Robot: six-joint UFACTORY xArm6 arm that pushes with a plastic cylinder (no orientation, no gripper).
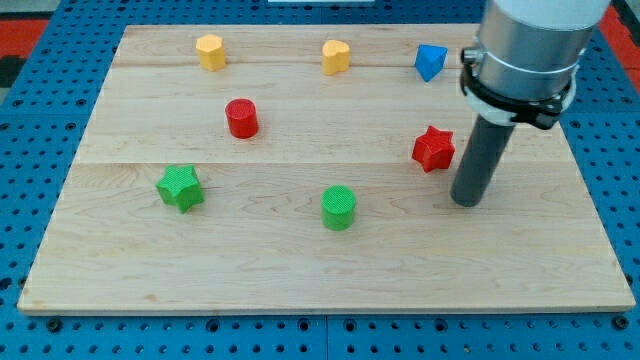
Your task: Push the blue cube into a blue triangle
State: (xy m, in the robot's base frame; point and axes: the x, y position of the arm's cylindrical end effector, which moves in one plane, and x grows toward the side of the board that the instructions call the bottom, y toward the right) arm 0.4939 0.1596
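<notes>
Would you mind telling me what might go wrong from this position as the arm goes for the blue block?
My tip sits just to the view's right of the red star, so a careless path toward the view's top could knock it. Only one blue block shows; its shape is unclear, and the arm's body may hide another. That block lies near the board's top edge, so a push could slide it off.

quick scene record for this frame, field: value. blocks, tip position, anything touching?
board: wooden table top on blue pegboard
my tip: toward the view's right, just right of and below the red star; no clear contact
blue blocks: only one shows, a blue block at the view's top right, exact shape unclear
yellow: two yellow blocks along the top, one left, one centre
red cylinder: left of centre
green star: the view's left
green cylinder: bottom centre
contacts: all blocks apart
</notes>
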